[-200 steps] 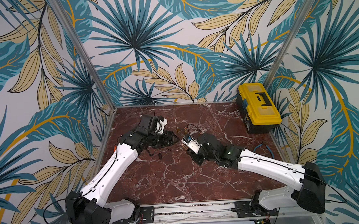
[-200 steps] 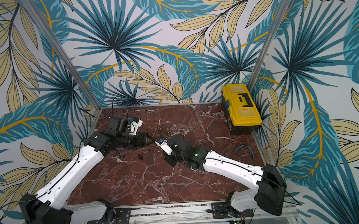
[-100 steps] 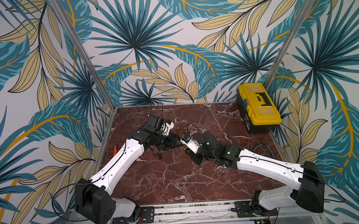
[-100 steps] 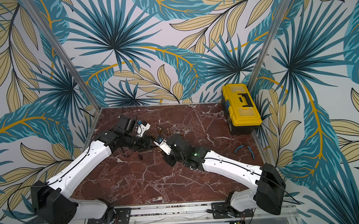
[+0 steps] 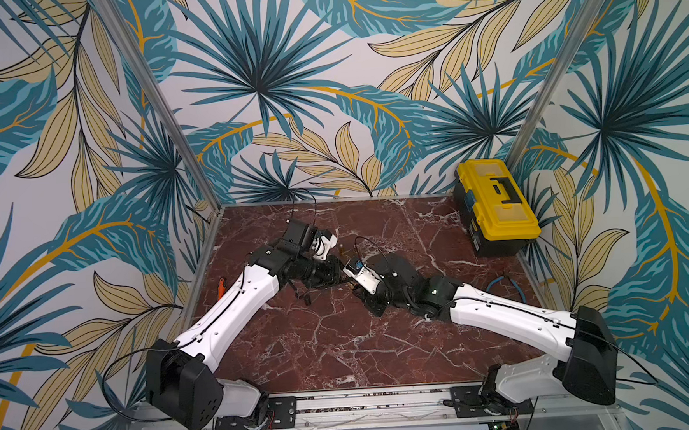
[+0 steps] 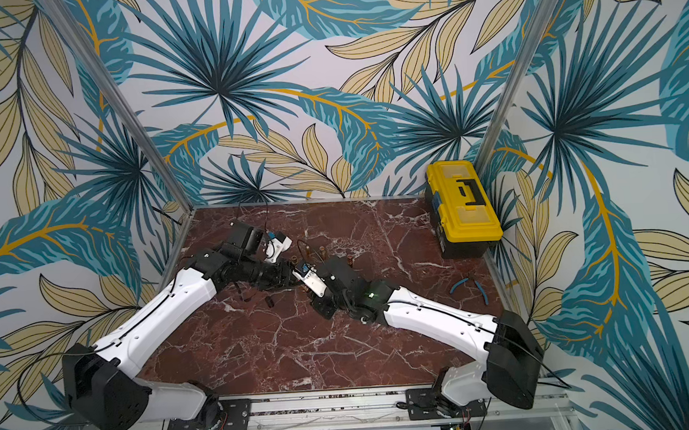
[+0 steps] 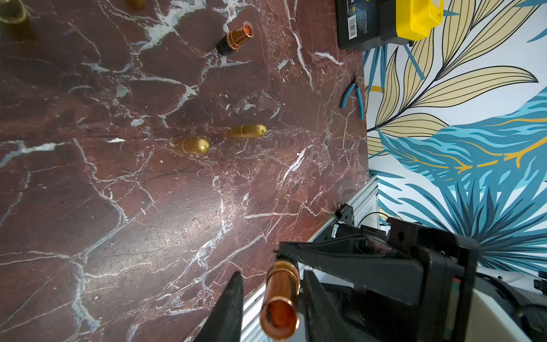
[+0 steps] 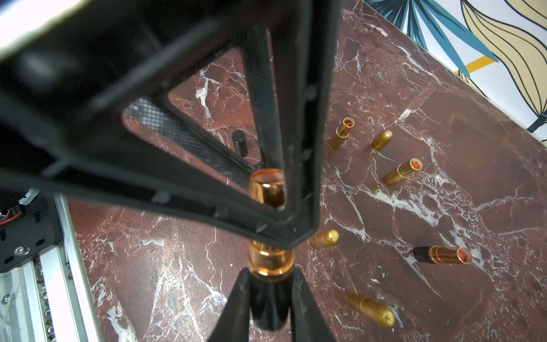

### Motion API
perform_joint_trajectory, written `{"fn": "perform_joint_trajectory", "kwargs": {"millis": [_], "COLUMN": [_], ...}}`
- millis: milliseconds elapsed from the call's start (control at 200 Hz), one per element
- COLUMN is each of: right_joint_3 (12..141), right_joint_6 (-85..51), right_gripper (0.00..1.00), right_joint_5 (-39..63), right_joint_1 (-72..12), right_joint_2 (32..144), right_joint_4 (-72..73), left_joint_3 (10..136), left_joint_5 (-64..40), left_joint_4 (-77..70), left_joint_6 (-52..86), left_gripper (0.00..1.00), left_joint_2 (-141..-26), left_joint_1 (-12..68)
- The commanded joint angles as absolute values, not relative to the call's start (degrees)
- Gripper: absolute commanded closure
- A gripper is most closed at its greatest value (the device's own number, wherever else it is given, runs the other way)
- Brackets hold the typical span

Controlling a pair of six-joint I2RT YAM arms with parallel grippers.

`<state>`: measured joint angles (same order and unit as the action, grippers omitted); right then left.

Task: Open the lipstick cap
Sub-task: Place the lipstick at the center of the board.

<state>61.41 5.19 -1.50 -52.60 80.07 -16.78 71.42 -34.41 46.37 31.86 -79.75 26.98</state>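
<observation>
My right gripper [image 8: 270, 275] is shut on the black base of the lipstick [image 8: 269, 260] and holds it off the marble table [image 5: 341, 345], level and pointing at the left arm. The lipstick's copper cap end [image 7: 281, 290] lies between the jaws of my left gripper [image 7: 272, 275]. One finger sits close against the copper and a clear gap shows at the other finger [image 7: 233, 296], so the left gripper is open around it. In both top views the two grippers meet nose to nose at mid table, left gripper [image 5: 336, 275] and right gripper [image 6: 314, 288].
Several loose lipsticks [image 8: 402, 171] and gold caps [image 7: 192, 145] lie on the marble near the grippers, and a black cap [image 8: 239, 143] lies under the left gripper. A yellow toolbox [image 5: 496, 204] stands at the back right. Blue pliers [image 5: 506, 286] lie by the right edge.
The left arm has swung right to meet the right gripper. Its jaws have narrowed around the lipstick's copper end. The right gripper has kept its hold and place.
</observation>
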Motion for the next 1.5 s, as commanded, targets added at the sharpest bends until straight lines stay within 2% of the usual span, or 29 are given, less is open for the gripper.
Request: {"fn": "perform_joint_trajectory", "kwargs": {"millis": [0,481,711,751,841,921,1257,1492], "right_joint_3": [62.5,62.5,62.5,62.6,62.6,62.6,60.3,58.8], "right_joint_6": [5.6,5.7,5.7,5.5,5.4,5.4,4.1,2.1], "right_gripper": [0.93,0.93,0.92,0.89,0.7,0.64,0.57,0.55], "right_joint_5": [-0.5,-0.4,-1.3,-1.7,-2.6,-3.2,-5.5,-9.1], "right_joint_1": [-52.9,-52.8,-52.8,-52.8,-52.9,-52.8,-52.8,-52.7], "right_joint_2": [80.7,81.6,81.7,81.8,81.8,81.4,77.6,72.1], "right_joint_4": [-16.2,-16.2,-16.2,-16.3,-16.5,-16.7,-18.7,-20.7], "left_joint_3": [73.1,73.0,72.9,72.9,73.2,73.7,76.9,77.2], "left_joint_5": [-34.8,-35.9,-36.1,-35.8,-34.8,-33.2,-29.2,-16.9], "left_joint_4": [46.8,46.8,46.8,46.8,46.8,46.8,46.8,47.3], "left_joint_6": [30.7,30.6,30.5,30.5,30.6,30.5,30.6,26.0], "left_gripper": [0.65,0.82,0.85,0.85,0.85,0.85,0.85,0.85], "left_joint_2": [-80.1,-79.7,-79.6,-79.5,-79.4,-79.2,-80.0,-82.6], "left_joint_1": [27.2,27.4,27.4,27.4,27.4,27.4,24.5,24.9]}}
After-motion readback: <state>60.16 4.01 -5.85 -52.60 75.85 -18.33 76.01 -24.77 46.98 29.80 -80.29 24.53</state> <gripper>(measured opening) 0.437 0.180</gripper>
